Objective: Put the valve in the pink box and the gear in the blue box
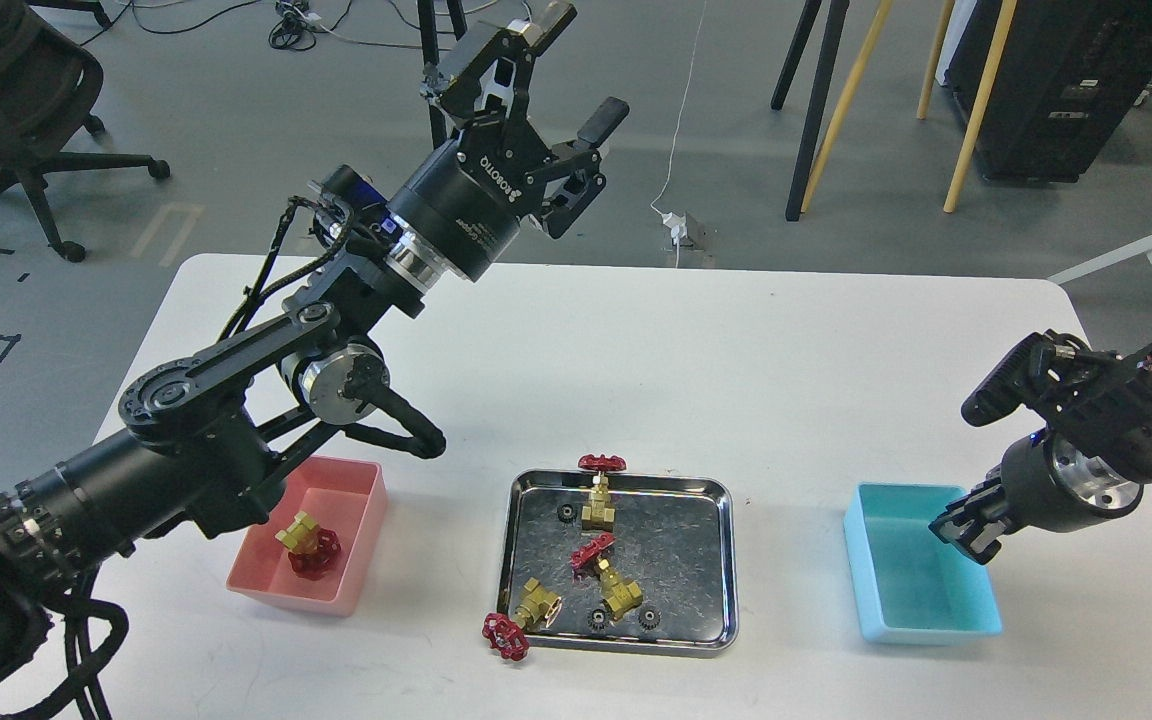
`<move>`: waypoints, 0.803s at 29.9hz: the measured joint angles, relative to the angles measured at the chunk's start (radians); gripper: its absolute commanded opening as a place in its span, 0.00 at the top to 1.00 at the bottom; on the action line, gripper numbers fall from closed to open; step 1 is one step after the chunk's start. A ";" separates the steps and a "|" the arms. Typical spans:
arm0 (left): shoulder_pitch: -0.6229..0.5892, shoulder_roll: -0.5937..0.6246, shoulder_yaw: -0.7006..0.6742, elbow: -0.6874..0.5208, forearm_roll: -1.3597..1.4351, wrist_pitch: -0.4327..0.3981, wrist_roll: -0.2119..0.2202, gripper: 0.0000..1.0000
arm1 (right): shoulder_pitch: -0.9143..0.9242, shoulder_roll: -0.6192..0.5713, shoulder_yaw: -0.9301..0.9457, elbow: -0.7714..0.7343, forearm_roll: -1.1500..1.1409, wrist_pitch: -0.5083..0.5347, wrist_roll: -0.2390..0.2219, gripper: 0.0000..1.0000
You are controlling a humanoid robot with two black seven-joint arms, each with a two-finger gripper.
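Nearest the robot on the white table (786, 380), the steel tray (721, 560) sits between the two bins. Three valves remain with it: one (521, 617) at the near left corner, its red handwheel hanging over the rim onto the table, one (608, 575) in the middle, and one (600, 487) at the far edge with its wheel over the far rim. Three small black gears show in the tray: two along the near edge (598, 619) (648, 618) and one (566, 513) near the far left.

To the left, the pink box (361, 530) already holds one valve (308, 543), lying on its side. To the right, the blue box (921, 585) looks empty, so by this view one valve is sorted, while three valves and the gears are still to go.

The right claw (966, 530) hangs over the blue box's far right wall; it is seen dark and end-on, so its opening and contents cannot be told. Farthest off, the left claw (576, 75) is raised high beyond the table's far edge, fingers spread wide, holding nothing.
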 measured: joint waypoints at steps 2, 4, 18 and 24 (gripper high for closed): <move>0.003 0.006 0.004 0.001 0.001 0.001 0.000 0.13 | -0.007 -0.001 0.017 -0.003 0.005 0.000 0.000 0.03; 0.005 0.014 0.006 0.005 0.005 0.001 0.000 0.13 | -0.018 -0.006 0.046 -0.008 0.029 0.000 -0.001 0.02; -0.072 0.214 0.089 0.189 0.016 -0.216 0.000 0.13 | -0.127 -0.060 0.698 -0.401 0.959 0.000 0.007 0.02; -0.110 0.218 0.053 0.406 -0.066 -0.285 0.000 0.12 | -0.195 -0.008 0.794 -0.579 1.587 0.000 0.037 0.02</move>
